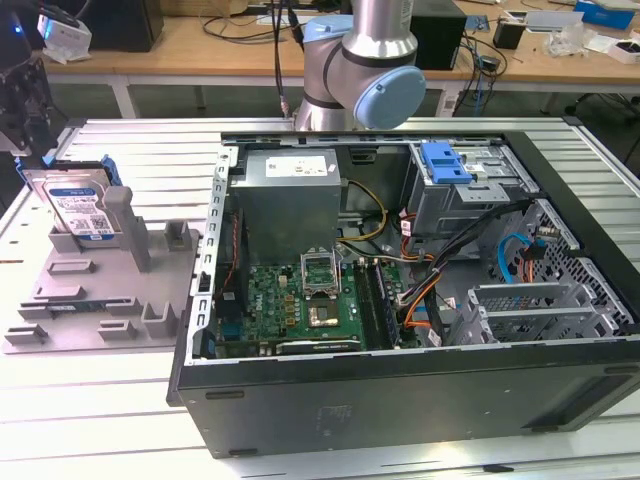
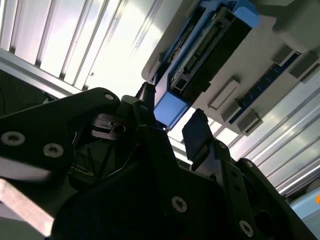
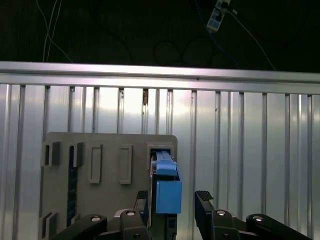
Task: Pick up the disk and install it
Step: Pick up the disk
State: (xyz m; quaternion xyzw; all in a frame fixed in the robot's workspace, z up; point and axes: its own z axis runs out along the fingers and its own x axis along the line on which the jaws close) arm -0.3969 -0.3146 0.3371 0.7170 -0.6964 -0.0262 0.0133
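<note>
Hand (image 3: 172, 197): two dark fingers (image 3: 204, 200) spread apart; arm (image 1: 375, 45) upright.

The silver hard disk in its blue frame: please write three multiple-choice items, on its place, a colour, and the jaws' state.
1. Where is the flat silver hard disk with blue plastic frame? A in the grey plastic fixture plate; B in the computer case; C on the bench
2. Colour of the plastic latch on the grey metal drive cage? A red; B blue; C yellow
3. The jaws are: A shut on the disk; B open, flanking it; C far from it
A, it stands in the plate; B, the latch is blue; B, a gap shows beside the frame.
</note>
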